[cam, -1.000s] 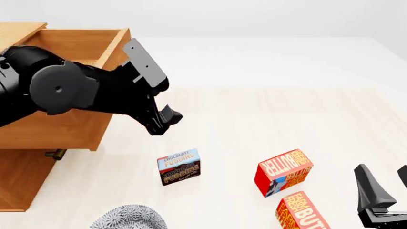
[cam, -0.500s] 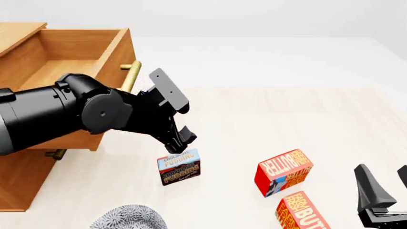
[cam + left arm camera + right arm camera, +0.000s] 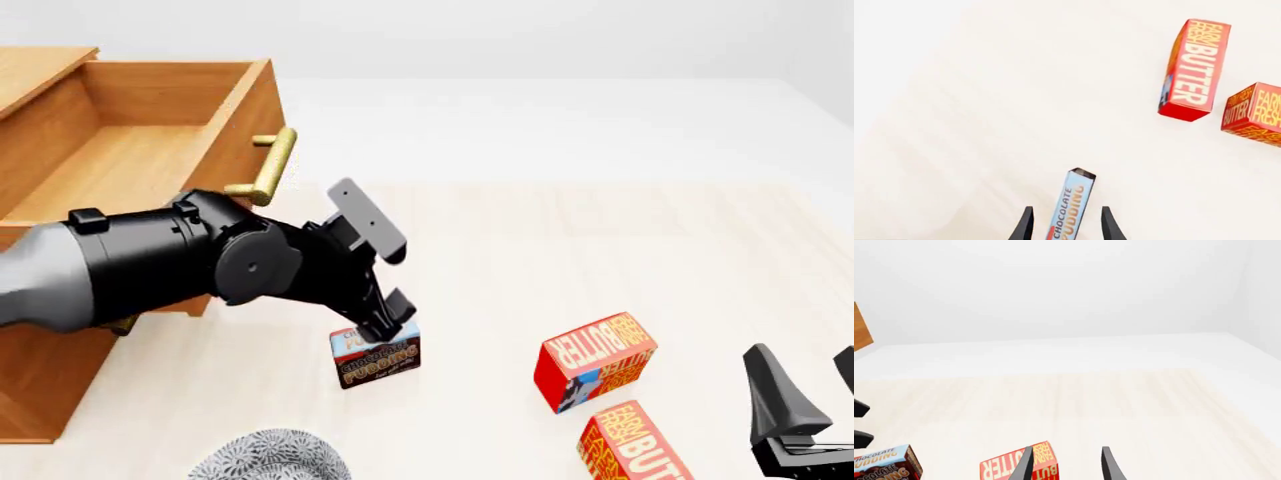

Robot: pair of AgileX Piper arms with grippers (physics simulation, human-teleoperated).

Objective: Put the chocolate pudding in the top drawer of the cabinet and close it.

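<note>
The left pincer (image 3: 387,318) has come down from beside the top drawer (image 3: 147,150) over the last second and now sits right on the chocolate pudding (image 3: 376,358), which stands on edge on the table (image 3: 561,250), at about five o'clock from the cabinet (image 3: 40,380) and well apart from it. In the left wrist view the thin box (image 3: 1071,210) runs up between the two fingers (image 3: 1024,227), one on each side with a sliver of table showing between finger and cardboard, so the pincer is spread just wider than the box and has not yet clamped it. That drop means the reach is done and the squeeze looks like the next step. The top drawer stands pulled out, its brass handle (image 3: 267,168) at about eleven o'clock from the pudding, ready to take it. Two butter boxes (image 3: 595,362) lie at three to four o'clock from the pudding, clear of the grasp. The right pincer (image 3: 807,400) waits low at the table's near right corner, fingers apart around nothing.
</note>
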